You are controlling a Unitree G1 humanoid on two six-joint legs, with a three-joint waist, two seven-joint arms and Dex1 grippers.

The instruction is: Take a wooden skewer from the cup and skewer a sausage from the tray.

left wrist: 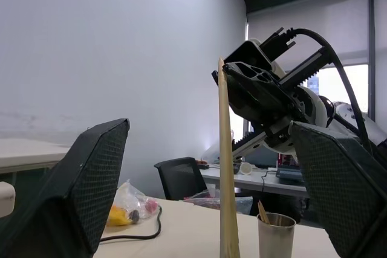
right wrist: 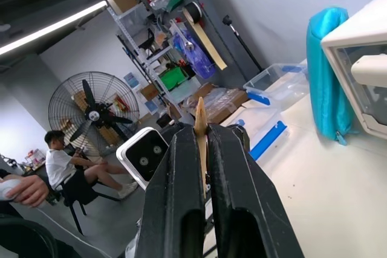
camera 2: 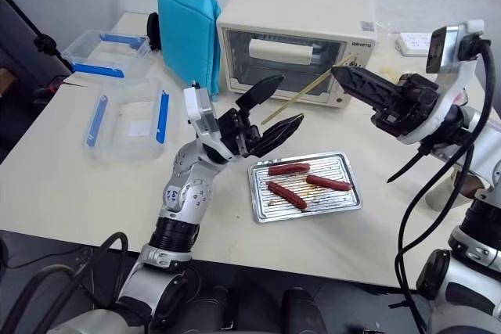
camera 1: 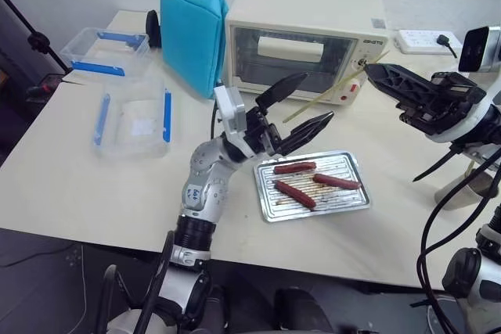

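My right gripper (camera 1: 374,70) is shut on one end of the wooden skewer (camera 1: 329,93), held in the air in front of the oven. The thin pale stick slants down to the left and passes between the fingers of my left gripper (camera 1: 319,96), which is open and not touching it. In the left wrist view the skewer (left wrist: 227,167) stands between the two black fingers (left wrist: 91,191), and the cup (left wrist: 276,238) sits on the table beyond with another stick in it. Below both grippers lies the metal tray (camera 1: 344,197) with three sausages (camera 1: 294,167) in it.
A cream toaster oven (camera 1: 305,41) stands behind the tray with a turquoise bag (camera 1: 193,33) beside it. Clear boxes with blue clips (camera 1: 133,115) lie at the left. A power strip (camera 1: 427,39) is at the back right. A seated person (right wrist: 60,164) is far off near a fan.
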